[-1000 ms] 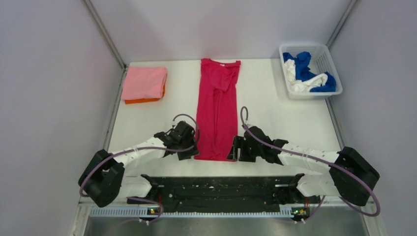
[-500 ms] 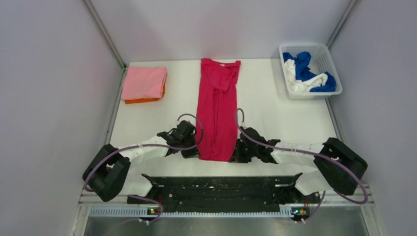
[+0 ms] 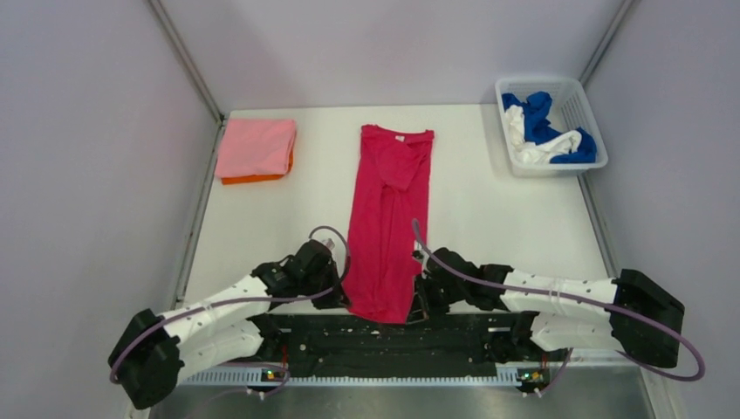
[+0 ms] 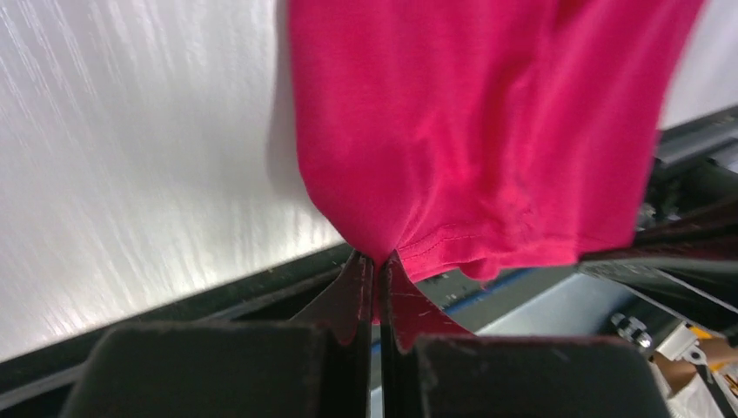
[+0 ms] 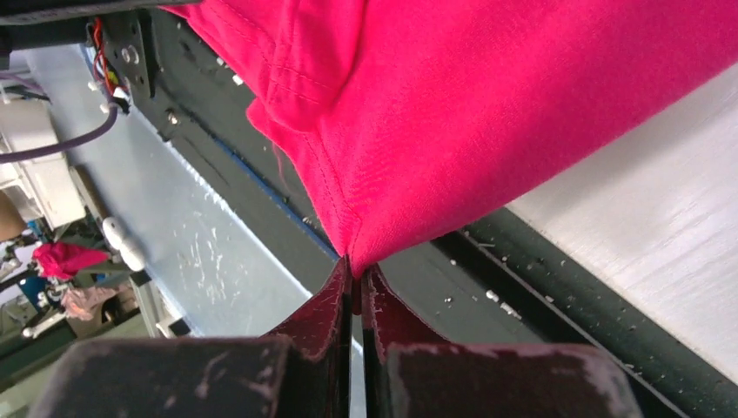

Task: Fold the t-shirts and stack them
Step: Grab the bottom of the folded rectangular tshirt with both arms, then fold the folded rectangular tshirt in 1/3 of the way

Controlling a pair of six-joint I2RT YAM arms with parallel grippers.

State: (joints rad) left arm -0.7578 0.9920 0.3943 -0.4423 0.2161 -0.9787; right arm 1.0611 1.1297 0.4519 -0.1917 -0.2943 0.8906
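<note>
Left wrist view, nearest first: left gripper (image 4: pixel 376 261) pressed together on the near left hem corner of the crimson-pink shirt (image 4: pixel 470 131), cloth bunched to a point between the fingers. Just beneath that corner, the black rail (image 4: pixel 218 305) along the near edge, and beyond it the white table (image 4: pixel 130 157). Much the same on the right wrist view: right gripper (image 5: pixel 355 266) clamped on the near right hem corner, stitched hem folded over just above the tips, corner held up over the rail.

From the top external view: both arms stretched low and inward, one at each side of the hem, with the hem hanging slightly over the rail. Crimson-pink shirt laid lengthwise down the middle of the table, narrow, sides folded in, neck at the far end, near the far edge but not touching it.

Farther back on the left, close to the wall: light pink shirt (image 3: pixel 255 147) folded into a square, lying on a folded orange shirt (image 3: pixel 253 179), only a strip of orange showing along the near side. In the far right corner: white basket (image 3: pixel 551 83), holding a blue shirt (image 3: pixel 539 109) and a white shirt (image 3: pixel 534 150), crumpled together and unfolded
</note>
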